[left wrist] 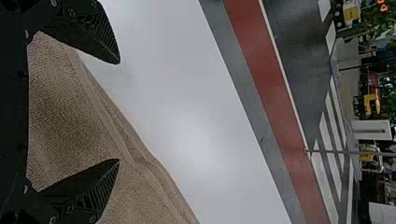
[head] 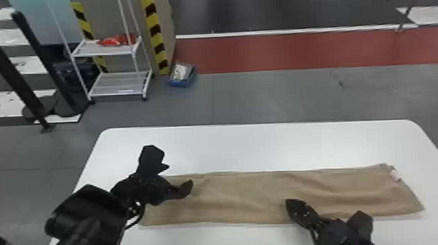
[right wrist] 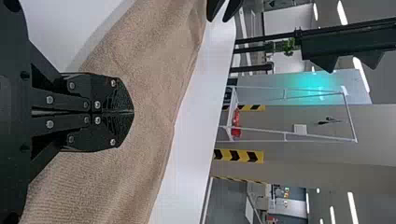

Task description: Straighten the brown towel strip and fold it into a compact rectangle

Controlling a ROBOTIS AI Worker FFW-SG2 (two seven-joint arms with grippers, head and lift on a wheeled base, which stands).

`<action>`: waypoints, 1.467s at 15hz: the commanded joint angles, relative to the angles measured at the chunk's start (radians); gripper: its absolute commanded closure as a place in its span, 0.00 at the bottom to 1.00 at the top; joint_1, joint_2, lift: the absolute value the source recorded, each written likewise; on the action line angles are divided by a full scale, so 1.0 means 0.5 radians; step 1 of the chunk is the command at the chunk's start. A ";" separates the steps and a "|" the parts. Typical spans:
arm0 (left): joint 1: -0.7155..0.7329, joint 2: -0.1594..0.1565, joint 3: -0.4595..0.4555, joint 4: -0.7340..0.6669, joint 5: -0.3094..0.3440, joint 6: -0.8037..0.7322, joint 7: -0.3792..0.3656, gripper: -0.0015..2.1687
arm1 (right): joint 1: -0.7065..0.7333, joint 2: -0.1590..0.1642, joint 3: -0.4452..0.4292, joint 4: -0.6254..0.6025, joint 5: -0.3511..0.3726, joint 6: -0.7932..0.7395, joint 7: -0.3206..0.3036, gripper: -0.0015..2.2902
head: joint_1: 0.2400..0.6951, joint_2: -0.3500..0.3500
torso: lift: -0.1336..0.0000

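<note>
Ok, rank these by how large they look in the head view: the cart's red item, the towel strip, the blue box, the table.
1. Table
2. Towel strip
3. Blue box
4. Red item on the cart

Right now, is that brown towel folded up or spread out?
Spread out: the towel lies as a long strip across the table, with slight wrinkles.
</note>
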 commanded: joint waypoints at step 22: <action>0.593 0.016 0.696 -0.675 0.405 0.704 0.372 0.10 | 0.116 -0.194 -0.652 -0.416 -0.231 0.041 0.241 0.26 | 1.00 0.47 | 1.00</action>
